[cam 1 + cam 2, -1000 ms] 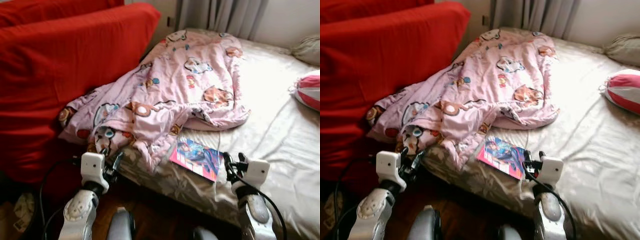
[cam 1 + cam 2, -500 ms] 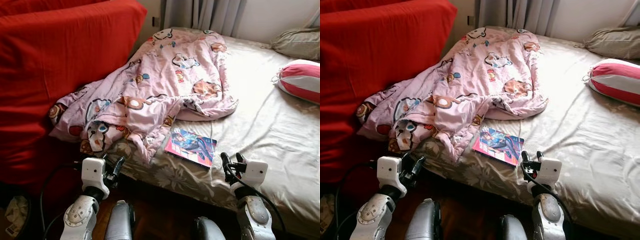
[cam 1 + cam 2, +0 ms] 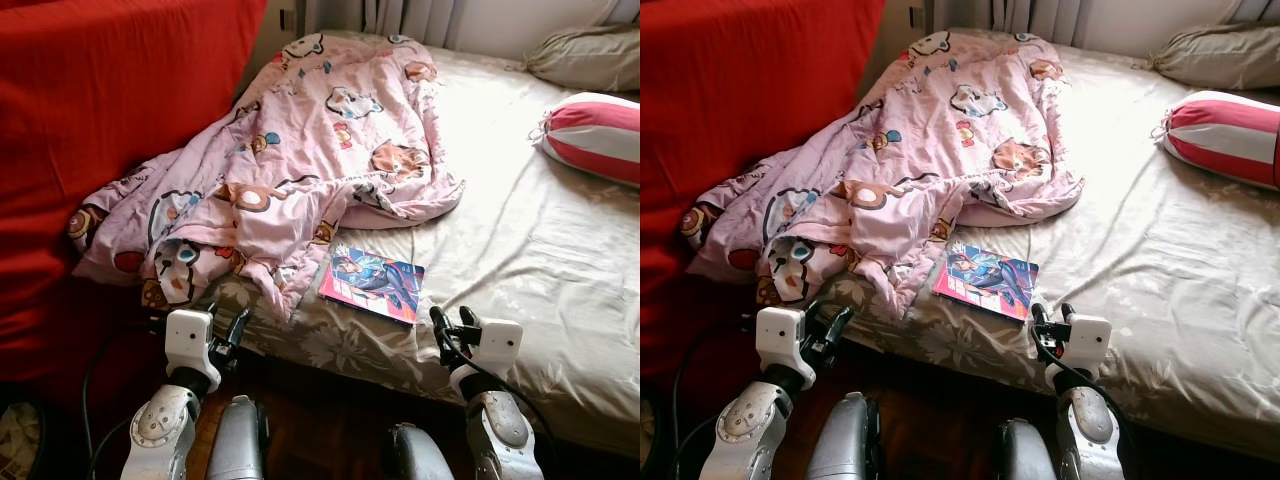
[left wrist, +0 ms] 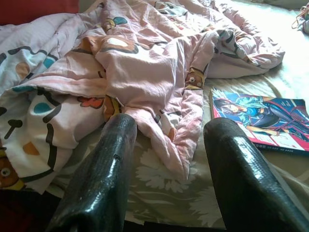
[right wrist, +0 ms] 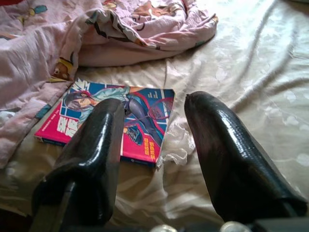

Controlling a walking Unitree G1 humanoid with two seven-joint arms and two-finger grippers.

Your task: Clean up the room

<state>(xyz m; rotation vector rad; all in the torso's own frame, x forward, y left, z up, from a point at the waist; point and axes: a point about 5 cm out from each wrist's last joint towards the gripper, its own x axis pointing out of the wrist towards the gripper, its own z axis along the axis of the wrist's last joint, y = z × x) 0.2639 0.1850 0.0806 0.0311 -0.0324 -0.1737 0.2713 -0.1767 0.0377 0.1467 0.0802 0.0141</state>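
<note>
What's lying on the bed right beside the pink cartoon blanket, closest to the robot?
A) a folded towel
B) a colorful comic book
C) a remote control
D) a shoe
B: a colorful comic book lies flat on the bed sheet by the edge of the pink blanket.

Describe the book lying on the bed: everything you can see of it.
The book is a thin paperback with a glossy cover: a cartoon figure in blue on a pink and red ground, with lettering too small to read. It is closed and lies flat, face up, on the beige flowered sheet near the bed's front edge. One corner sits against or just under the hem of the pink cartoon blanket. The open right gripper is just in front of it, not touching.
</note>
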